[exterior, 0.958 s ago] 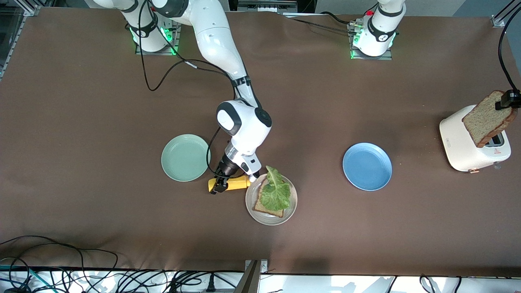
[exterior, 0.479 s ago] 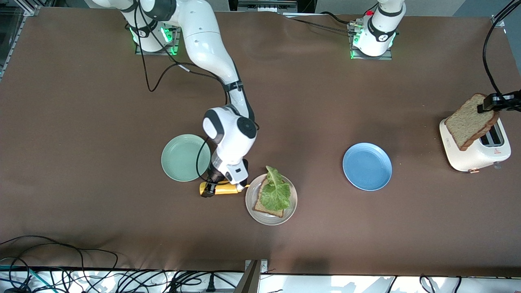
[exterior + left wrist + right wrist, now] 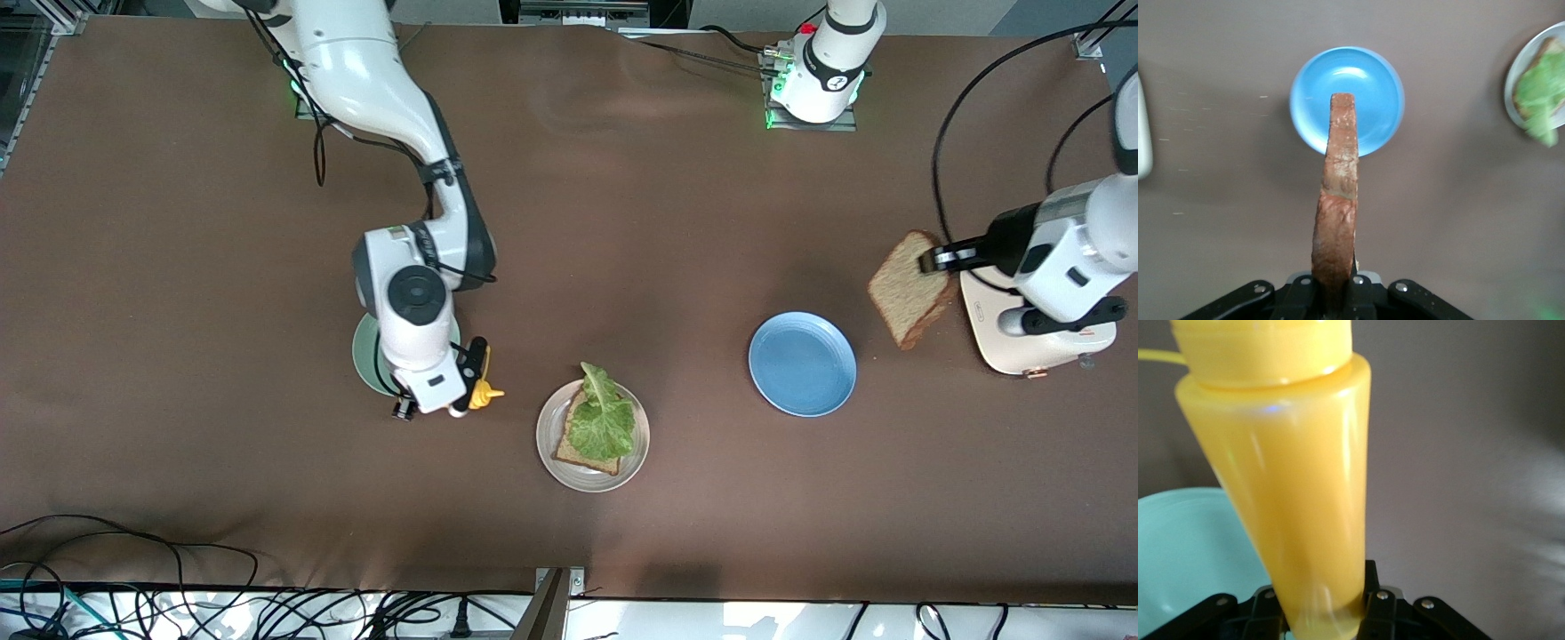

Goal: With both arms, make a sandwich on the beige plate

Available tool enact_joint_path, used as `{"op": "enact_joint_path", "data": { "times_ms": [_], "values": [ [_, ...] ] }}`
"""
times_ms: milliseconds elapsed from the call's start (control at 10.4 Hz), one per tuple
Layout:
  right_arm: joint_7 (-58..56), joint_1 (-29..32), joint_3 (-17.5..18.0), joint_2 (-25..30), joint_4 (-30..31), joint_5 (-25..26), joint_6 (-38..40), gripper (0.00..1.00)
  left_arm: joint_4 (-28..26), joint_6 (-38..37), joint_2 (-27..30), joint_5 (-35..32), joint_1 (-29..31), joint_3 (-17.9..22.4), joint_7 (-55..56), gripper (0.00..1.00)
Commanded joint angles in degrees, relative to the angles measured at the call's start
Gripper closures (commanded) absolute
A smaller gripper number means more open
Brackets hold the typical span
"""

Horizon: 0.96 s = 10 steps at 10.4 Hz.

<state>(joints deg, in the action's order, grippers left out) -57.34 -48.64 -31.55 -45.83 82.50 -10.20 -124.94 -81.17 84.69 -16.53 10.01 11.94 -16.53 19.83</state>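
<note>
The beige plate (image 3: 546, 442) holds one brown bread slice (image 3: 580, 455) with a green lettuce leaf (image 3: 603, 418) on top. My left gripper (image 3: 939, 260) is shut on a second bread slice (image 3: 909, 292). It holds the slice on edge in the air, over the table between the toaster and the blue plate. In the left wrist view the slice (image 3: 1338, 213) stands up from the gripper (image 3: 1335, 295), with the beige plate (image 3: 1513, 80) off to one side. My right gripper (image 3: 478, 368) is shut on a yellow squeeze bottle (image 3: 485, 392), over the table beside the mint-green plate. The bottle (image 3: 1298, 487) fills the right wrist view, above the gripper (image 3: 1318, 613).
A blue plate (image 3: 802, 363) lies between the beige plate and a white toaster (image 3: 1040, 348) at the left arm's end; it also shows in the left wrist view (image 3: 1375, 87). A mint-green plate (image 3: 366, 351) lies partly under the right arm and shows in the right wrist view (image 3: 1191, 560). Cables run along the near table edge.
My right gripper has carried the yellow bottle from beside the beige plate toward the mint-green plate. My left gripper has carried the bread slice from the toaster toward the blue plate.
</note>
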Motion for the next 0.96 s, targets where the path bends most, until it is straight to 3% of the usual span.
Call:
{"op": "enact_joint_path", "data": {
  "times_ms": [0,192,383,671,862],
  "values": [
    [-6.8,6.5,8.0,12.3,11.9,-0.3,-0.3,1.00,1.0,5.5,-1.5,6.0,-2.2,0.5,9.4,1.00],
    [-14.4,16.4,15.5,17.2,15.6,-0.4,0.2,1.00,0.9,11.5,-4.1,7.2,-7.3,0.5,18.0,1.00],
    [-25.7,27.0,20.8,17.9,15.4,-5.2,6.0,1.00,0.9,21.2,-8.3,9.3,-12.7,0.5,26.1,1.00],
    [-48.2,36.9,22.5,17.0,15.4,-13.8,10.5,1.00,0.9,36.0,-14.6,13.3,-18.9,0.5,30.4,1.00],
    [-59.8,40.5,22.5,14.5,15.3,-21.0,13.9,1.00,1.1,40.0,-17.1,18.4,-20.2,0.5,29.4,1.00]
  ]
}}
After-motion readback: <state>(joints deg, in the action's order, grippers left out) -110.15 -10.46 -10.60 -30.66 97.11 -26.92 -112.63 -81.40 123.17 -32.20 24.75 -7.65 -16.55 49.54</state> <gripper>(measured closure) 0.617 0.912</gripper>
